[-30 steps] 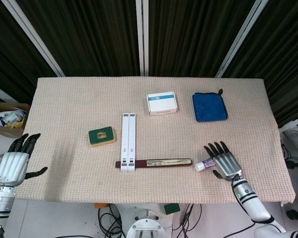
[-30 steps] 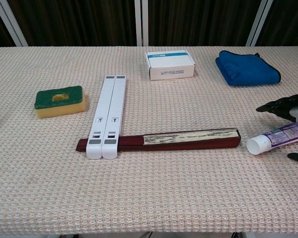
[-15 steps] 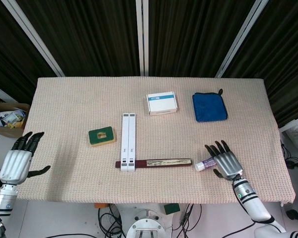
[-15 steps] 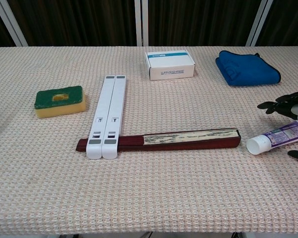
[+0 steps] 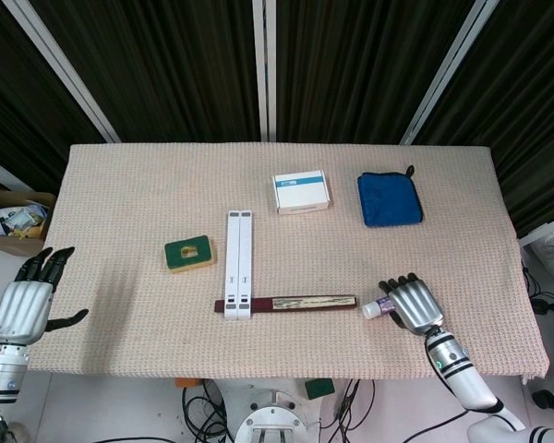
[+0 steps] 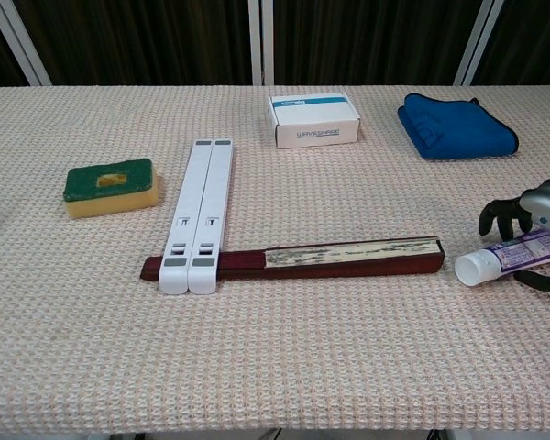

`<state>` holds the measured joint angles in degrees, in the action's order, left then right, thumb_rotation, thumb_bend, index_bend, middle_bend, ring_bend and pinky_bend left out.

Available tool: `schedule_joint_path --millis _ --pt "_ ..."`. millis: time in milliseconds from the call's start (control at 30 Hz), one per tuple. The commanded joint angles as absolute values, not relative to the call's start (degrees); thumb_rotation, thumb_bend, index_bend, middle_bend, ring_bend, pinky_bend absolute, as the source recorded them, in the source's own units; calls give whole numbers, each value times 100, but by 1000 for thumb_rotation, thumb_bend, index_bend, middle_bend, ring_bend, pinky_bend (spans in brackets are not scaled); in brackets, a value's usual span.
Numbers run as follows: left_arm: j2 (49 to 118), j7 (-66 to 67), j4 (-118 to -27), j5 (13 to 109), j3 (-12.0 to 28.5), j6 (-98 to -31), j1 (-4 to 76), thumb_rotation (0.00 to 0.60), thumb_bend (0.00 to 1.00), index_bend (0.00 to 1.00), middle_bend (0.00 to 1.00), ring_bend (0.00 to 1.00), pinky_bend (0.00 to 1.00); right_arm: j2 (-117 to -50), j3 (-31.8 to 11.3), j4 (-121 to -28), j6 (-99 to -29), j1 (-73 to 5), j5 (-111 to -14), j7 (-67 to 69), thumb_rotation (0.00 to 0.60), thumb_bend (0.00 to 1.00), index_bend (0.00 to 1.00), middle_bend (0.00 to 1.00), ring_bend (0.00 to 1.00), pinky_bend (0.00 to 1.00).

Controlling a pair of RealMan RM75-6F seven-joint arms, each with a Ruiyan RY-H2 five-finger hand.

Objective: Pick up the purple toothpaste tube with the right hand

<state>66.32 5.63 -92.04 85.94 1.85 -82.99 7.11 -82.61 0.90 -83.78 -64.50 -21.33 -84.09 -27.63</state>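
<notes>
1. Toothpaste tube (image 6: 513,256), purple with a white cap, lies flat on the tabletop (image 5: 120,203) just right of the folded fan (image 5: 291,303); cap end points at the fan's tip, small gap between them.
2. Right robot hand (image 5: 413,305) sits over the tube's tail end, fingers (image 6: 497,214) curled down around it on the far side, thumb on the near side. Tube is not lifted; can't tell whether the fingers actually clamp it or only cage it.
3. Left robot hand (image 5: 23,307) is far left of the fan, off the tabletop's edge, fingers apart, holding nothing.
4. White folded stand (image 5: 239,264) crosses the fan's left end, lying on top of it.
5. Yellow sponge with green top (image 5: 189,253) is left of the stand, beyond the fan's left end.
6. White box (image 5: 301,191) and blue cloth (image 5: 389,198) lie well behind the fan, cloth to the box's right.
</notes>
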Motion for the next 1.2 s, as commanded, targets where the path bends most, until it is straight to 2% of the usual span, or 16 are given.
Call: schedule_joint_path --millis 33,333,567,700,900,1067,1200 --pt "6633 556 -9203 8590 183 -8302 707 523 48 62 131 74 163 -8298 92 -8354 -6477 -2121 -8397 -2809 600 317 525 540 475 418" --pt "6642 533 -9181 8585 175 -8260 726 525 49 62 131 74 163 -8360 53 -8244 -6735 -2069 -8518 -2729 600 352 732 680 603 550" --pt "6646 502 -9157 8578 173 -8265 721 527 49 62 131 74 164 -8117 -37 -8485 -6979 -2064 -8684 -2453 600 373 766 704 624 576" --pt "6630 481 -9143 8576 176 -8265 722 523 49 63 131 74 163 -7855 -264 -8829 -7027 -2244 -8795 -2504 600 380 777 711 632 584" --pt "6567 523 -9168 8591 163 -8289 707 526 49 62 131 74 164 -7920 -971 -9052 -6269 -3009 -8272 -2956 600 383 783 719 639 588" --pt "6496 535 -9204 8559 174 -8285 703 520 48 62 131 74 163 -8517 -1459 -8556 -5330 -3825 -7524 -3007 600 383 783 719 639 591" --pt "6465 586 -9240 8533 169 -8183 747 521 49 62 131 74 163 -9057 -1651 -8050 -4843 -4383 -7122 -3071 600 382 782 717 638 591"
